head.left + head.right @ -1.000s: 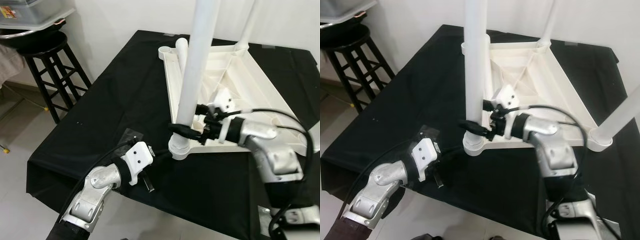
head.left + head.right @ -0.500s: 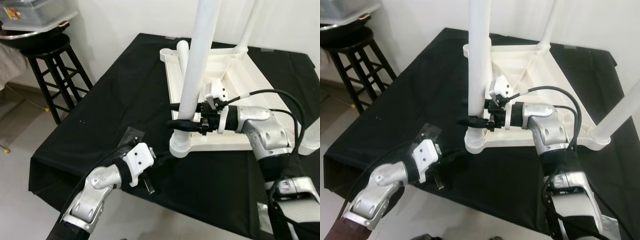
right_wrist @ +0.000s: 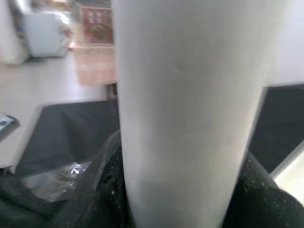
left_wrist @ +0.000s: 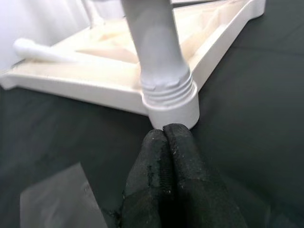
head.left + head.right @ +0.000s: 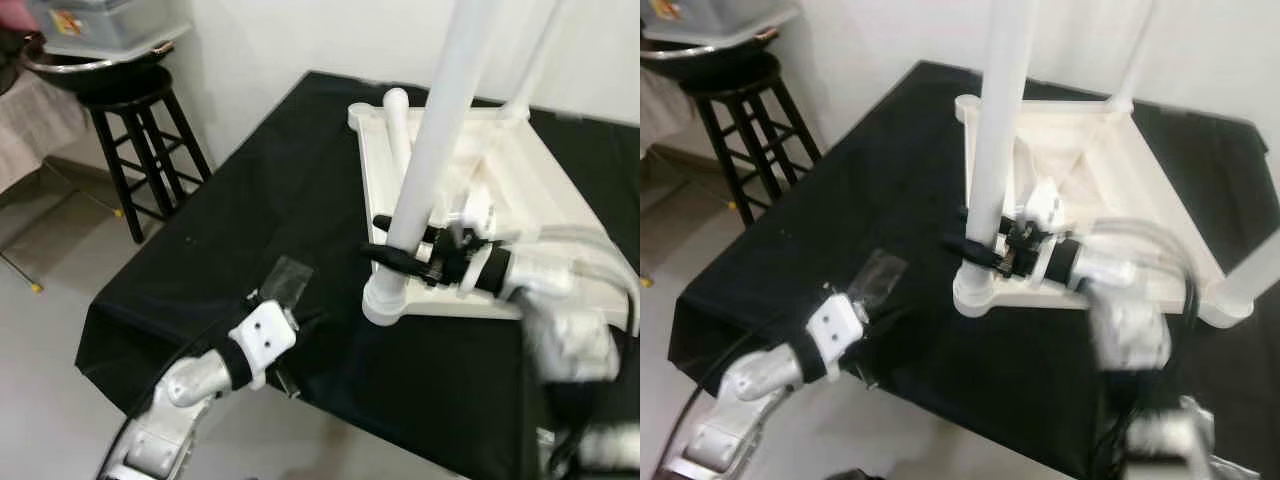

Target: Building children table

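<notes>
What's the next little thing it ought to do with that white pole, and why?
Probably keep twisting. The right claw grips the upright white plastic table leg just above its round corner socket, and the left wrist view shows thread ridges above the collar, so it seems not fully seated.

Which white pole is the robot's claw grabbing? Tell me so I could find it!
Look at the black-covered table, then at the white children's tabletop lying upside down on it. The pole you want is the table leg standing in the corner nearest the robot. It is the one with the right claw clamped around it just above its socket; another leg lies loose on the tabletop.
</notes>
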`<state>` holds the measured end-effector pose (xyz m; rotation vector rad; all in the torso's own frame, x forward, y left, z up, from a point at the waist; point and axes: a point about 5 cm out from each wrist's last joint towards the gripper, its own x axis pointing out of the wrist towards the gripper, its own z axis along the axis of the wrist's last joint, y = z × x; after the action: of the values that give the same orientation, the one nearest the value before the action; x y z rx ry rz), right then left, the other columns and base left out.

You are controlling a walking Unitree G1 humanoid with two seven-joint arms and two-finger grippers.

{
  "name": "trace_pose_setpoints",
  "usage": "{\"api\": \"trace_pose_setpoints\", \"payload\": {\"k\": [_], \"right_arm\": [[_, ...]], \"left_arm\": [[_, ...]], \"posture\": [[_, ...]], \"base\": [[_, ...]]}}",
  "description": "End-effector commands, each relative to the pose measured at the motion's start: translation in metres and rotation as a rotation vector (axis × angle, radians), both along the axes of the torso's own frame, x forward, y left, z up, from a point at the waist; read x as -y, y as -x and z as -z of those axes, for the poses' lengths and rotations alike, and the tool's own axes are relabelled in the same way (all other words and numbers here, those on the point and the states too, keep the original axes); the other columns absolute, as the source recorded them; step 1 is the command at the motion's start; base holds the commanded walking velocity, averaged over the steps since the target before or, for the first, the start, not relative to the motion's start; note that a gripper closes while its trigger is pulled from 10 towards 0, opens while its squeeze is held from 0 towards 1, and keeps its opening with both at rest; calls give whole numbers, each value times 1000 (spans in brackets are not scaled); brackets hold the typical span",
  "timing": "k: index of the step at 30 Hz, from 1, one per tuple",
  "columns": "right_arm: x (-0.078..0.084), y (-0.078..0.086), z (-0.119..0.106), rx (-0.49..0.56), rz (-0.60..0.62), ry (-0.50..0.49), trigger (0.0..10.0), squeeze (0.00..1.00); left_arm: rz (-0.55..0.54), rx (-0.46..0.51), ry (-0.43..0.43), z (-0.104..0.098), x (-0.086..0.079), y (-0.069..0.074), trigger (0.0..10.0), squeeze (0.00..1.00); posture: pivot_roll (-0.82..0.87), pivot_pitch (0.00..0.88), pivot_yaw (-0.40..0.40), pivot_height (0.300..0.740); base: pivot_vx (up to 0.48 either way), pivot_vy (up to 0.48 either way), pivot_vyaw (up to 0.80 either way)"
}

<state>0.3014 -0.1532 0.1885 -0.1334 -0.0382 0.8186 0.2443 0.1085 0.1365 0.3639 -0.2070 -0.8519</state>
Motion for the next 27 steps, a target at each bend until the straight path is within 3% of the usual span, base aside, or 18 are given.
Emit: {"api": "trace_pose_setpoints", "payload": {"k": [1, 2, 3, 6, 9, 10, 14, 15, 16, 20, 21, 27], "right_arm": [[3, 7, 55, -237, 140, 144, 0, 0], [-1, 7, 61, -255, 327, 137, 0, 0], [-12, 16, 64, -259, 379, 135, 0, 0], [-16, 14, 56, -227, 395, 121, 0, 0], [-7, 4, 48, -207, 425, 131, 0, 0], [-8, 0, 45, -207, 414, 127, 10000, 0], [-12, -2, 36, -202, 378, 102, 10000, 0], [-11, -7, 28, -189, 357, 81, 10000, 1000], [-8, -18, 8, -138, 232, 41, 10000, 1000], [-5, -23, -9, -93, 102, -1, 10000, 1000], [0, -24, -20, -67, -54, -32, 10000, 0], [7, -25, -22, -69, -251, 23, 10000, 0]], "left_arm": [[14, 19, -12, -2, 2, 3, 10000, 0], [14, 24, -14, -2, 2, 5, 10000, 0], [16, 26, -16, -2, 3, 8, 10000, 0], [11, 35, -20, -2, 4, 12, 10000, 0], [5, 40, -21, -2, 5, 13, 10000, 0], [-3, 38, -16, -2, 5, 12, 10000, 0], [-14, 36, -11, -2, 4, 11, 10000, 0], [-20, 35, -9, -2, 4, 11, 10000, 0], [-25, 33, -6, -1, 4, 10, 10000, 0], [-27, 26, 2, -1, 4, 10, 10000, 0], [-25, 24, 6, -1, 5, 10, 10000, 0], [-29, 27, 8, -1, 5, 10, 10000, 0]], "posture": [[29, 141, 1, 740], [25, 142, 3, 740], [28, 146, 10, 740], [21, 139, 5, 740], [28, 142, -8, 740], [28, 142, -7, 740], [33, 143, -6, 740], [33, 142, -3, 740], [35, 142, -4, 740], [32, 140, -3, 740], [42, 139, -5, 740], [54, 135, -13, 740]], "base": [[0, 0, 0], [0, 0, 0], [0, 0, 0], [0, 0, 0], [0, 0, 0], [0, 0, 0], [0, 0, 0], [0, 0, 0], [0, 0, 0], [0, 0, 0], [0, 0, 0], [0, 0, 0]]}}
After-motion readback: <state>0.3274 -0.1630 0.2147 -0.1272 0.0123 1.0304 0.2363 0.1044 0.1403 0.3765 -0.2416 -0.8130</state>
